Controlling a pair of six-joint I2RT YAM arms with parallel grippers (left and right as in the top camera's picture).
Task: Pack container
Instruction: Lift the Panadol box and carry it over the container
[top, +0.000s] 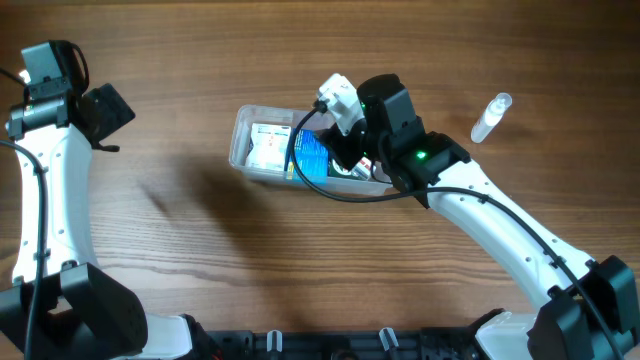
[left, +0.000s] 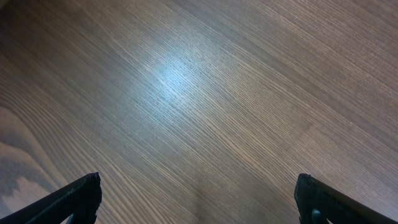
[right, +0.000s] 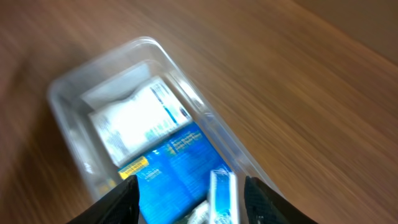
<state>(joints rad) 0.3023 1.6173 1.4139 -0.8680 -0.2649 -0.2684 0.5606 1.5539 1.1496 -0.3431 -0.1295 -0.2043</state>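
Two arms worked one brown wood-grain table (top: 150, 60). I saw the container (top: 243, 135) mid-table, holding packets (top: 268, 146). The right gripper (right: 193, 202) hung above it, fingers apart. The left gripper (left: 199, 199) gaped over wood, well apart.

Clear container (top: 243, 128), blue box (right: 177, 163), white packet (right: 135, 120)

Soft, even light on the brown wood-grain worktop (top: 200, 60), faint shadows (top: 170, 195) left of centre. Pale glare patch (left: 174, 78) in the left wrist view. Right wrist view motion-blurred, smearing the clear plastic rectangular tub (right: 93, 62).
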